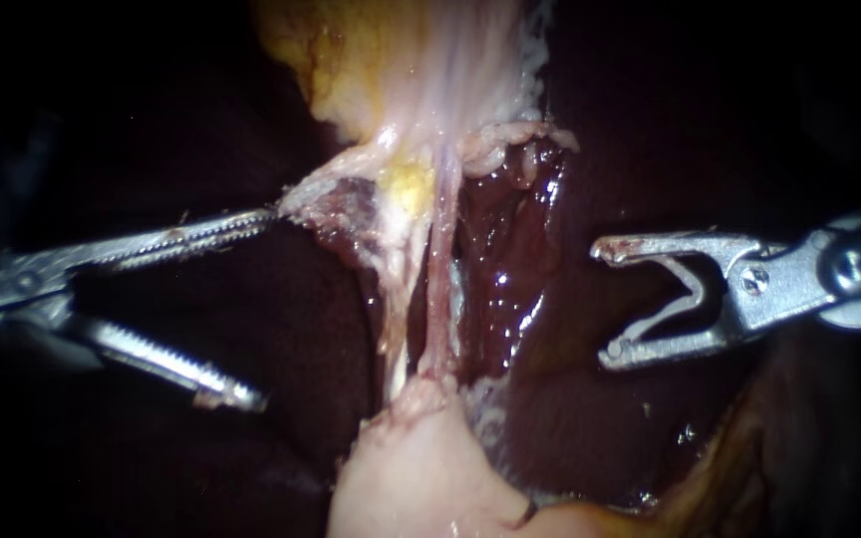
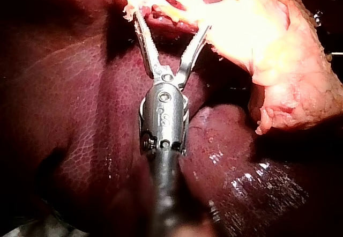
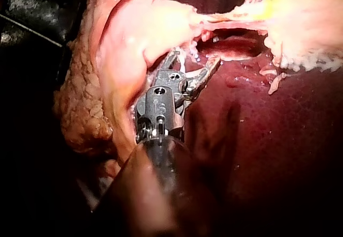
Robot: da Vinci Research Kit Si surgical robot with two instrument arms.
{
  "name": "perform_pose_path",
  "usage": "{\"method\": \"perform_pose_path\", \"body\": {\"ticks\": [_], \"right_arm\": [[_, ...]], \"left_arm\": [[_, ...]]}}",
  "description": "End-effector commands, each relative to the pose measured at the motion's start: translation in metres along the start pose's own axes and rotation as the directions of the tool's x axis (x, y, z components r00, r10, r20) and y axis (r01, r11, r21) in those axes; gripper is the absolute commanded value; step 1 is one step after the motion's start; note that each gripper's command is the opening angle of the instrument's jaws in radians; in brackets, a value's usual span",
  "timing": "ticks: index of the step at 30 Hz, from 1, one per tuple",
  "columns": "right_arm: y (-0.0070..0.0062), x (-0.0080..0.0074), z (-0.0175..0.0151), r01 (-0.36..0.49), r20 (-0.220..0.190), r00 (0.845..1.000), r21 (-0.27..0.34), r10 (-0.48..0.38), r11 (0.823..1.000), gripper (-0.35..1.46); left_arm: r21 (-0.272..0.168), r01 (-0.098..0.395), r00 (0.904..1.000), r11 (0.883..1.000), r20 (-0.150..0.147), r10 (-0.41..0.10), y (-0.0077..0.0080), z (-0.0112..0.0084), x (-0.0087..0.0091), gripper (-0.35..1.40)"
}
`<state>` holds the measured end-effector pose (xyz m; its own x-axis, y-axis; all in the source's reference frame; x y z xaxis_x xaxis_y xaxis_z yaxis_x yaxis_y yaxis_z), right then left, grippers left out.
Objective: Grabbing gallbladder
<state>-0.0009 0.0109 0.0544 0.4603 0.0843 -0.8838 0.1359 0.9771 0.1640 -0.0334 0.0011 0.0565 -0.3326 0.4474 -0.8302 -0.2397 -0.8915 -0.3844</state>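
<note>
The gallbladder (image 1: 416,473) was seen at 12 o'clock in the endoscope view as a yellow and whitish, wet body. From it two thin tubes (image 1: 438,299) were stretched taut down to a pale, smooth lobe at 6 o'clock, with dark liver (image 1: 510,269) shown behind them. The left instrument (image 1: 263,304) was seen entering from 9 o'clock with its jaws spread wide and nothing gripped. The tip of its upper jaw was seen touching the frayed edge of membrane (image 1: 301,199) just beside the tubes, while its lower jaw was held clear over the liver. The right instrument (image 1: 605,301) was seen entering from 3 o'clock, its jaws likewise parted and empty, well apart from the tubes and short of any pale tissue. In the right wrist view the pale lobe was seen just beside that instrument's jaws. The gallbladder was judged to be soft, light, thin-walled and slippery with fluid, so that it would be deformed rather than lifted as a whole and could be torn or punctured by a hard bite. A hold was judged best taken on a thick fold of its body near 12 o'clock, well clear of the tubes, which were judged too fine to be pulled on directly. A shallow bite was expected to slip off the wet surface.
</note>
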Motion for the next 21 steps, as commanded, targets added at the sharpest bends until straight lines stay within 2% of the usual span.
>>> {"method": "perform_pose_path", "body": {"ticks": [1,3,5,7,11,17,21], "right_arm": [[0.0000,0.0000,0.0000,0.000,0.000,1.000,0.000,0.000,1.000,0.50],[0.0000,0.0000,0.0000,0.000,0.000,1.000,0.000,0.000,1.000,0.50],[0.0000,0.0000,0.0000,0.000,0.000,1.000,0.000,0.000,1.000,0.50],[0.0000,0.0000,0.0000,0.000,0.000,1.000,0.000,0.000,1.000,0.50],[0.0000,0.0001,0.0001,0.000,0.000,1.000,-0.001,0.000,1.000,0.50],[0.0000,0.0002,0.0002,0.000,0.001,1.000,-0.001,0.000,1.000,0.50],[0.0000,0.0001,0.0002,0.000,0.001,1.000,-0.001,0.000,1.000,0.50]], "left_arm": [[-0.001,0.001,1.0000,1.000,0.000,-0.001,-0.0001,-0.0001,0.0002,1.03],[-0.009,0.011,0.9999,1.000,-0.001,-0.011,-0.0006,-0.0003,0.0009,1.01],[0.006,0.029,0.9996,1.000,0.002,-0.029,-0.0012,-0.0006,0.0019,0.99],[0.032,0.051,0.9987,0.998,0.005,-0.051,-0.0024,-0.0010,0.0033,0.96],[0.045,0.089,0.9959,0.995,0.006,-0.090,-0.0045,-0.0006,0.0049,0.84],[0.063,0.139,0.9902,0.988,0.003,-0.139,-0.0062,0.0025,0.0038,0.61],[0.076,0.164,0.9855,0.983,0.030,-0.167,-0.0065,0.0043,0.0023,0.52]]}}
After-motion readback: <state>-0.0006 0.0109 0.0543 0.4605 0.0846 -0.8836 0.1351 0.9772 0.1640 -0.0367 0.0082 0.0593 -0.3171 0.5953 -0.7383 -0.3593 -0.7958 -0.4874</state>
